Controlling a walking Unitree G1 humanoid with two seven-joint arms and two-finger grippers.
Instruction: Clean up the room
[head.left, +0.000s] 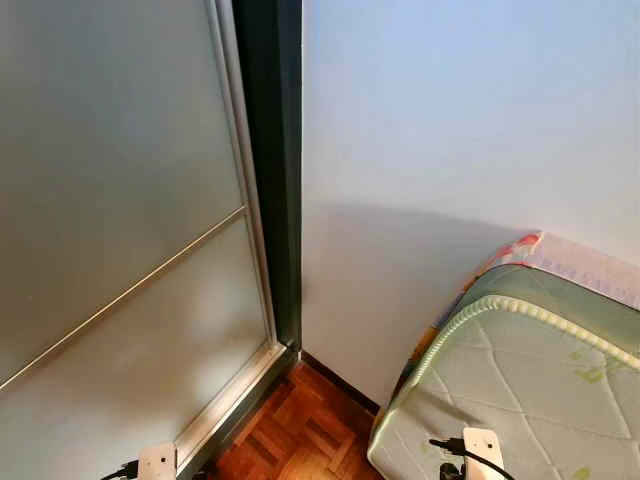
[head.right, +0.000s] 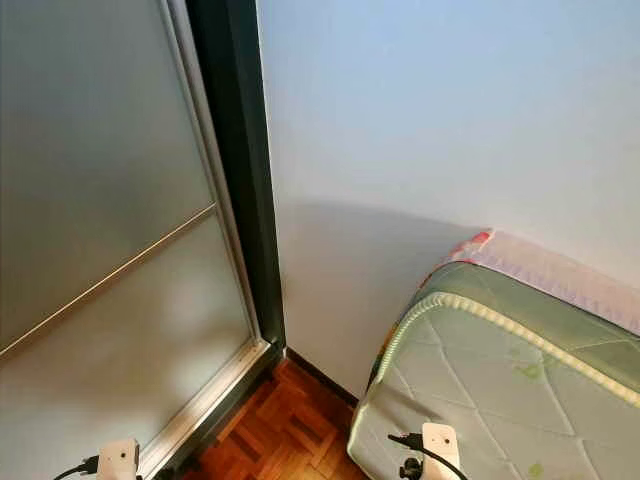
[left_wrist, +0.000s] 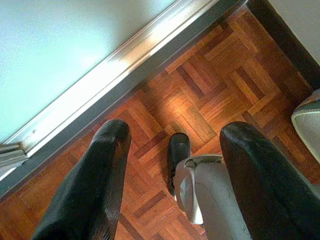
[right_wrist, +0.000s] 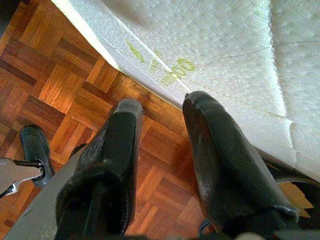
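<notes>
**Facing a corner, with nothing to tidy in sight**

We are standing before a frosted sliding door (head.left: 120, 230) on our left, its dark frame (head.left: 270, 170) meeting a pale wall (head.left: 450, 130). Our left gripper (left_wrist: 172, 165) is hanging released over the parquet floor (left_wrist: 210, 85), grasping nothing. On our right, the right gripper (right_wrist: 160, 135) is hanging parted and empty by the mattress (head.left: 520, 390) edge. We are judging this a searching step: no clutter is showing, so next we are needing to turn toward the room.
</notes>
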